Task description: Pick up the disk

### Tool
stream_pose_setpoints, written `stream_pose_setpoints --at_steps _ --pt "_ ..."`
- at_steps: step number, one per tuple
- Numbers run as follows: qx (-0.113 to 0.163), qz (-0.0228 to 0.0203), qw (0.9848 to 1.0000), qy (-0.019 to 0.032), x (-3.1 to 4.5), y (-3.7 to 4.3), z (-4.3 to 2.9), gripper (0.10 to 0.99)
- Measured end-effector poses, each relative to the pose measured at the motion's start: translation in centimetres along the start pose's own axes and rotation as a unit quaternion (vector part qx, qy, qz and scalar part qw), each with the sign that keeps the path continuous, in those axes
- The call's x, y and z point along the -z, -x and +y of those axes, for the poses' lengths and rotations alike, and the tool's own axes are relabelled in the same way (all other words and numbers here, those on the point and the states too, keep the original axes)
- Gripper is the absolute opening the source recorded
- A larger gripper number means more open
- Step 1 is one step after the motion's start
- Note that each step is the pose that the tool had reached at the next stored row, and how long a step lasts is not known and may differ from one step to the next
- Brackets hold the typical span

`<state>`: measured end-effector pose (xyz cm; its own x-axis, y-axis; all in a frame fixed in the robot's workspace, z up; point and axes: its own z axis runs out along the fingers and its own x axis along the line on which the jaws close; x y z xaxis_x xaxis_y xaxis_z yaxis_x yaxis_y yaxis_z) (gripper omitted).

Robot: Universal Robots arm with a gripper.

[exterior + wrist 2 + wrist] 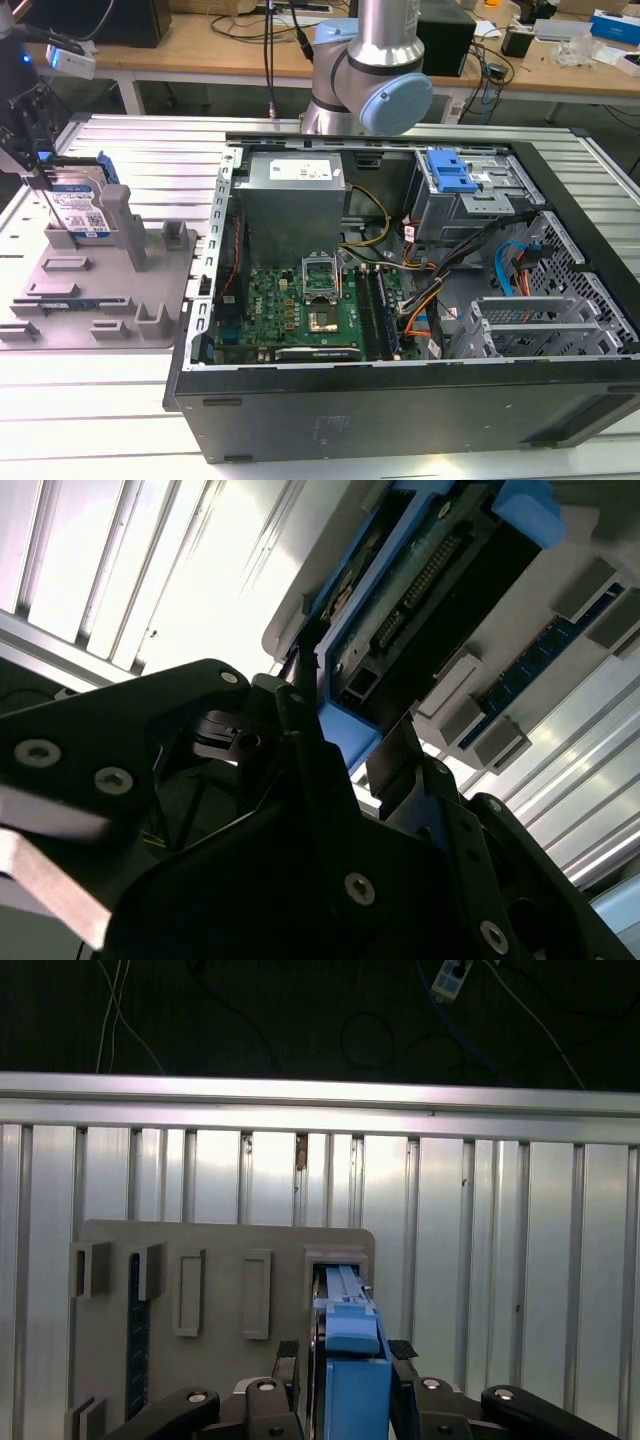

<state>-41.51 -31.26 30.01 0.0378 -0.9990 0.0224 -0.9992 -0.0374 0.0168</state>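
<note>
The disk [82, 212] stands on edge in a slot of the grey fixture [110, 300] at the exterior view's left; its silver face carries a blue-and-white label and its rails are blue. My gripper [44, 175] comes down on it from above. In the first wrist view the disk [352, 1380] shows edge-on, rising out of the fixture [230, 1370]. My gripper [345, 1352] straddles it, and its fingers [288, 1353] stand open on either side of it. In the second wrist view the disk [420, 590] sits right at the gripper [350, 715].
An open computer case [560, 420] takes up the exterior view's middle and right, with a blue drive-cage bracket [450, 175] inside. The arm's base [365, 70] stands behind it. Upright grey posts [125, 225] flank the disk. The table is ribbed aluminium [100, 420].
</note>
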Motion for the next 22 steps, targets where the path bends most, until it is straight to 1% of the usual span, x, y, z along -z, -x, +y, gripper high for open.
stream_pose_setpoints --at_steps 15,16,17,22 --pt "-0.001 -0.0001 1.0000 0.0000 -0.21 0.22 0.15 0.455" --pt "-0.001 -0.0001 1.0000 0.0000 -0.22 0.22 0.16 0.443" --pt "-0.001 0.0000 1.0000 0.0000 -0.22 0.22 0.16 0.376" --pt "-0.001 0.0000 1.0000 0.0001 -0.22 0.22 0.17 0.369"
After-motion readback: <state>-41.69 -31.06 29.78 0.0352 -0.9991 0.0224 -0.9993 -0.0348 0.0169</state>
